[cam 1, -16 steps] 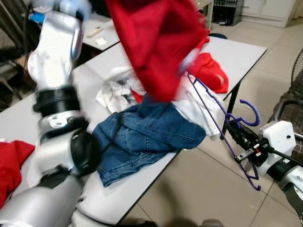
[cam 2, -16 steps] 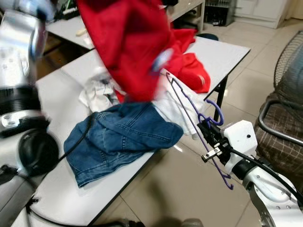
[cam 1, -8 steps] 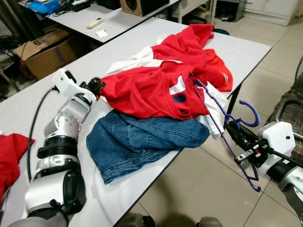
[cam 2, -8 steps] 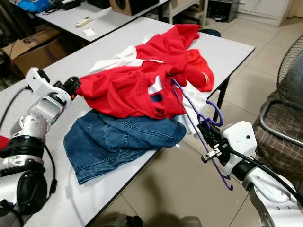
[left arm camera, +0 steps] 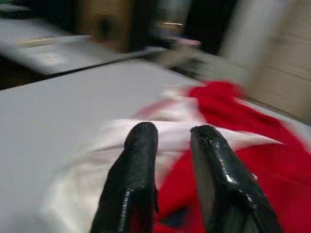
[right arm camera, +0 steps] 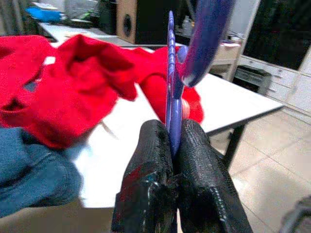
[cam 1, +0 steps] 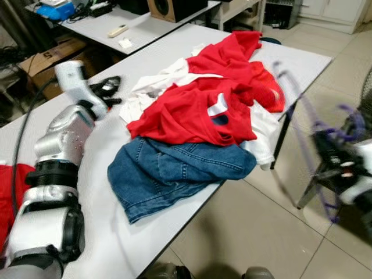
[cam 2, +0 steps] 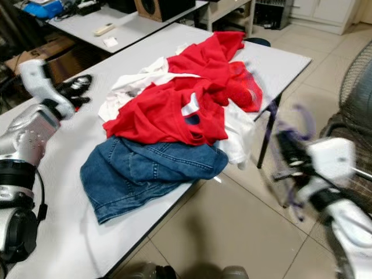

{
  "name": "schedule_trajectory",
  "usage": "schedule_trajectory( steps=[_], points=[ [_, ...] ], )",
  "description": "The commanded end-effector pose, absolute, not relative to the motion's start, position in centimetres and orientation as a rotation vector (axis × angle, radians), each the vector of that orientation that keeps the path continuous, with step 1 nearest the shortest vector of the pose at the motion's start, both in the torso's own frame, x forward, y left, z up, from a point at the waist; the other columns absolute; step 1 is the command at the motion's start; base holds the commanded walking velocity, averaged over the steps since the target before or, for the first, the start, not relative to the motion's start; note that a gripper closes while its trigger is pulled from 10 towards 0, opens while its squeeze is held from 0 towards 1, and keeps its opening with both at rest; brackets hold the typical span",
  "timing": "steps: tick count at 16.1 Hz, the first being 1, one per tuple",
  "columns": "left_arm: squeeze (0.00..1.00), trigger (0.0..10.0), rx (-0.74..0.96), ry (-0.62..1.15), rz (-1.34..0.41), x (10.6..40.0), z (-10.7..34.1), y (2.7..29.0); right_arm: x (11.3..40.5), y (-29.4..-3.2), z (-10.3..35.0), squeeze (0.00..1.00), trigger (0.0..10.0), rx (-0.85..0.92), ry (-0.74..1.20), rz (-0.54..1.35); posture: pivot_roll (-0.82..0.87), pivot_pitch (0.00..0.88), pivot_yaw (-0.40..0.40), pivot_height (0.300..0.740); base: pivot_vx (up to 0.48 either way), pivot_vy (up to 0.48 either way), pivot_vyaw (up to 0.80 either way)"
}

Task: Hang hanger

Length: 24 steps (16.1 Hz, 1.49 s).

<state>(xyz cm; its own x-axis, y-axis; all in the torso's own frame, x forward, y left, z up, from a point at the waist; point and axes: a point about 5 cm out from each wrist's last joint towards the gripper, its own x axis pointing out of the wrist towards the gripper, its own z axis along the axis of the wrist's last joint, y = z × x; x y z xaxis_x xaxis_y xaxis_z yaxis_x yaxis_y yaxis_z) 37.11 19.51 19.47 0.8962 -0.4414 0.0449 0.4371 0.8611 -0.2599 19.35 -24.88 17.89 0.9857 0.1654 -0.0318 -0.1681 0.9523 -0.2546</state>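
A purple plastic hanger (right arm camera: 171, 58) stands upright between the fingers of my right gripper (right arm camera: 173, 127), which is shut on its neck under the hook. In the eye views this gripper (cam 1: 336, 164) and the hanger (cam 1: 295, 96) are motion-blurred, off the table's right edge above the floor. My left gripper (cam 1: 108, 92) is open over the grey table (cam 1: 305, 55), just left of the clothes pile, with nothing between its fingers (left arm camera: 142, 145). The pile holds a red shirt (cam 1: 192, 110), blue jeans (cam 1: 174, 171) and white garments (cam 1: 263, 135).
A second table (cam 1: 145, 23) at the back carries a remote, a speaker box and small items. A chair (cam 2: 349, 116) stands on the tiled floor at the right. Another red cloth (cam 1: 8, 192) lies at the near left table edge.
My left gripper let go of the red shirt and drew back to the left of the pile. My right arm swung right with the hanger, pulling it clear of the clothes.
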Motion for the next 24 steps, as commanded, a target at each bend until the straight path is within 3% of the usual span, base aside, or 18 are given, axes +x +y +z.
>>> schedule_trajectory(
  steps=[1,3,4,8,13,15,16,17,18,24],
  points=[
    [1.00,10.0,-0.242,0.013,-0.568,36.8,20.0,18.1,19.3,-24.8,18.1,0.00,10.0,-0.250,0.000,0.183,-0.28,0.000,0.199,0.740,0.000,0.000,0.00],
    [1.00,10.0,-0.198,0.100,-0.890,34.8,19.1,12.3,18.5,-24.9,17.0,0.00,10.0,-0.270,0.094,0.209,-0.29,0.000,0.203,0.740,0.000,0.000,0.00],
    [0.00,10.0,-0.200,0.130,-0.947,34.4,18.4,10.3,18.1,-24.8,16.3,0.00,10.0,-0.277,0.147,0.229,-0.30,0.000,0.206,0.740,0.000,0.000,0.00],
    [0.00,10.0,-0.095,0.254,-0.875,34.5,15.5,8.1,17.4,-24.0,15.6,0.00,10.0,-0.267,0.178,0.239,-0.34,0.000,0.225,0.740,0.000,0.000,0.00],
    [0.00,10.0,-0.087,0.255,-0.854,34.2,14.5,6.2,16.8,-23.4,15.4,0.00,10.0,-0.258,0.191,0.244,-0.35,0.000,0.226,0.740,0.000,0.000,0.00],
    [0.00,10.0,0.002,0.255,-0.778,34.7,13.7,6.0,16.9,-23.0,15.6,0.00,10.0,-0.259,0.187,0.256,-0.35,0.000,0.225,0.740,0.000,0.000,0.00],
    [0.00,3.3,0.001,0.254,-0.771,34.7,13.7,6.1,17.0,-23.0,15.6,0.00,10.0,-0.259,0.185,0.257,-0.35,0.000,0.223,0.740,0.000,0.000,0.00],
    [0.00,3.3,-0.002,0.253,-0.768,34.8,13.7,6.1,17.0,-23.0,15.6,0.00,10.0,-0.258,0.185,0.258,-0.35,0.000,0.223,0.740,0.000,0.000,0.00],
    [0.00,0.0,-0.016,0.249,-0.772,34.7,13.8,6.1,17.0,-23.0,15.7,0.00,10.0,-0.259,0.184,0.260,-0.35,0.000,0.218,0.740,0.000,0.000,0.00],
    [0.00,0.0,-0.025,0.225,-0.752,34.8,13.7,6.4,17.4,-22.8,15.7,0.00,10.0,-0.264,0.179,0.280,-0.34,0.000,0.206,0.740,0.000,0.000,0.00]
  ],
)
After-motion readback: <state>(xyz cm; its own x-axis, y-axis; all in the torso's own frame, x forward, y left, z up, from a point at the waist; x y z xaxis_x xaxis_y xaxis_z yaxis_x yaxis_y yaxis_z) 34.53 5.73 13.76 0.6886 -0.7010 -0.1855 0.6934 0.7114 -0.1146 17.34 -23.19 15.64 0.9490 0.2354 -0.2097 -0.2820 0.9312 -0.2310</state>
